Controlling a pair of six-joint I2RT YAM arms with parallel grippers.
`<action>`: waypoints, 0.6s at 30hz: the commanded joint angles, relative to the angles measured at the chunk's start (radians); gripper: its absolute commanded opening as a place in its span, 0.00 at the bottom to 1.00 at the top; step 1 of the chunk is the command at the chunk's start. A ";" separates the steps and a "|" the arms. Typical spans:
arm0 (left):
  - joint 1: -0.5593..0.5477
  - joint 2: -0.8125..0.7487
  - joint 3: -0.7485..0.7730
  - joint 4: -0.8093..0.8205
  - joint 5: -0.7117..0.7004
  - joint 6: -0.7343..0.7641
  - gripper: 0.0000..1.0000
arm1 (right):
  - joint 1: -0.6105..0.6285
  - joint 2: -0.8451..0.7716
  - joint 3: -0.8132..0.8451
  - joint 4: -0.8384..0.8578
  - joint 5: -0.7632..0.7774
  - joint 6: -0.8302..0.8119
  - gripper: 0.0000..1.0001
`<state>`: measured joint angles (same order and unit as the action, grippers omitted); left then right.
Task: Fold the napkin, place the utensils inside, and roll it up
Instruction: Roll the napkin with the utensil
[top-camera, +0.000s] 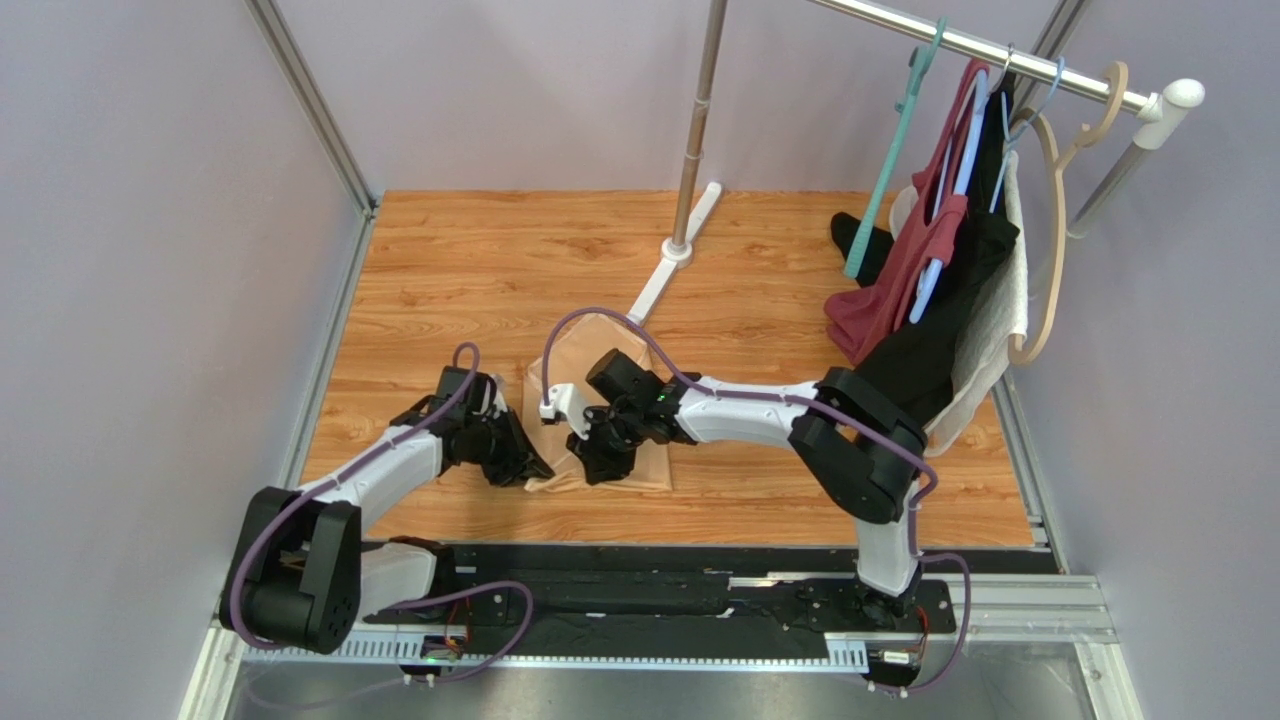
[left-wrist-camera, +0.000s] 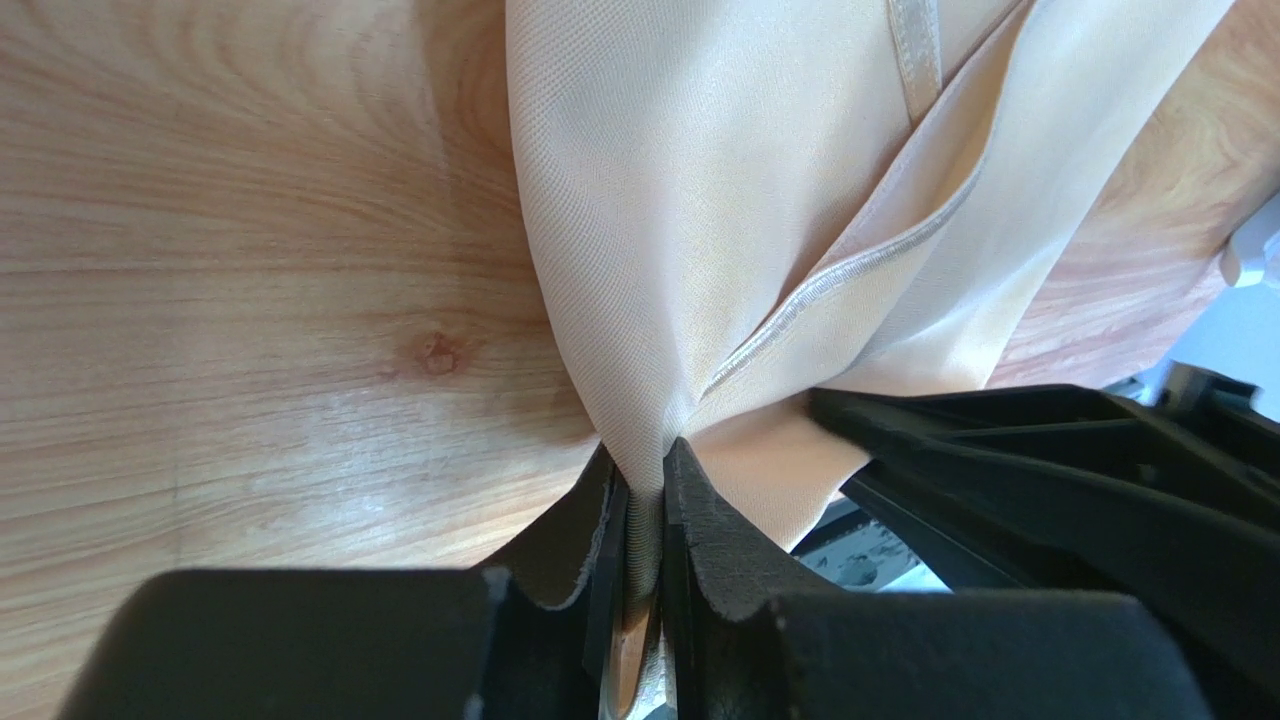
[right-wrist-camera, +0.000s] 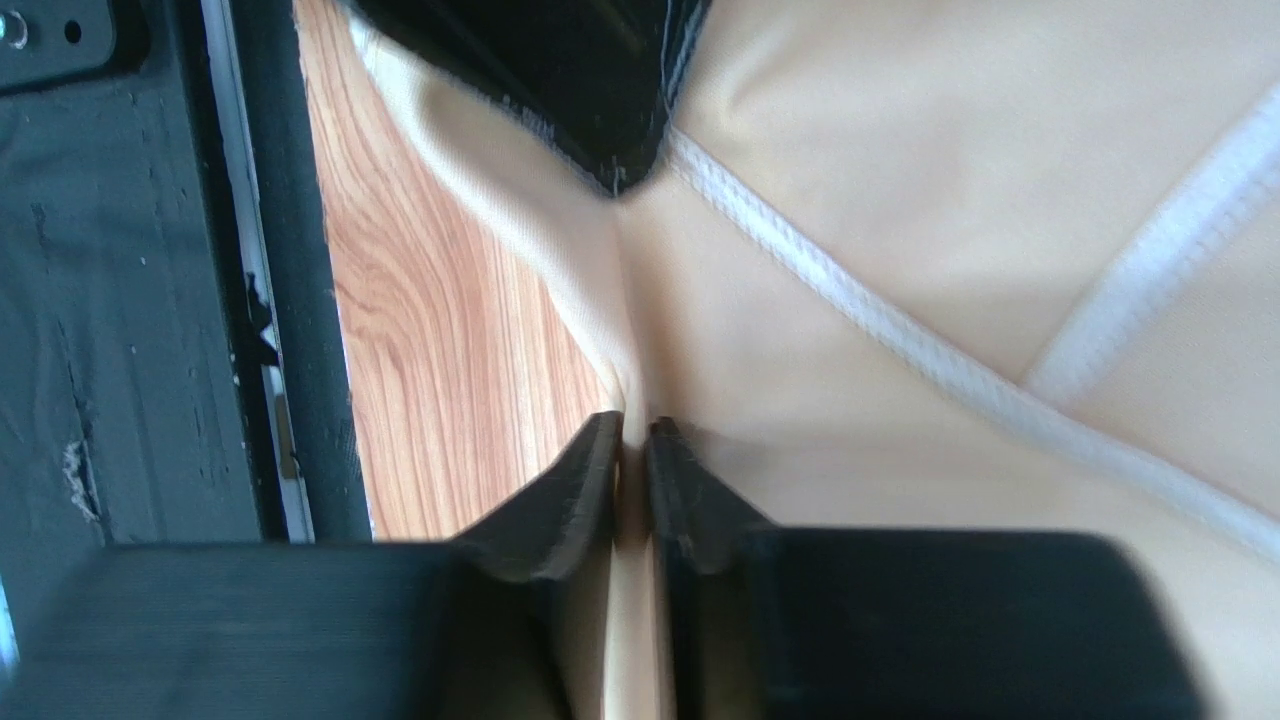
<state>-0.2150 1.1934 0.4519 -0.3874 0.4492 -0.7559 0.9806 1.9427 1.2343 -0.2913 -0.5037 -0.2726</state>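
Note:
The peach-tan napkin (top-camera: 649, 462) lies bunched on the wooden table between my two grippers, partly hidden under them in the top view. My left gripper (top-camera: 526, 458) is shut on a pinch of the napkin (left-wrist-camera: 721, 225) at its left side. My right gripper (top-camera: 598, 455) is shut on a fold of the napkin (right-wrist-camera: 902, 195) close beside it. In the right wrist view the left gripper's black fingertip (right-wrist-camera: 601, 90) sits just ahead. The white spoon is not in view.
A metal pole (top-camera: 694, 135) with a long white foot (top-camera: 669, 270) stands behind the grippers. A rack at the right holds dark red (top-camera: 902, 278), black (top-camera: 947, 330) and white garments on hangers. The black base rail (top-camera: 676, 593) runs along the near edge.

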 joint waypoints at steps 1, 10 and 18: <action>0.000 0.031 0.059 -0.093 -0.004 0.033 0.00 | -0.003 -0.122 -0.070 0.130 0.068 0.022 0.23; 0.011 0.144 0.122 -0.145 0.054 0.053 0.00 | 0.053 -0.320 -0.309 0.423 0.232 0.040 0.78; 0.068 0.215 0.153 -0.179 0.123 0.089 0.00 | 0.197 -0.292 -0.343 0.517 0.407 -0.050 0.81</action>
<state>-0.1669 1.3792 0.5739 -0.5201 0.5323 -0.7052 1.1206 1.6394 0.8959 0.0971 -0.2165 -0.2642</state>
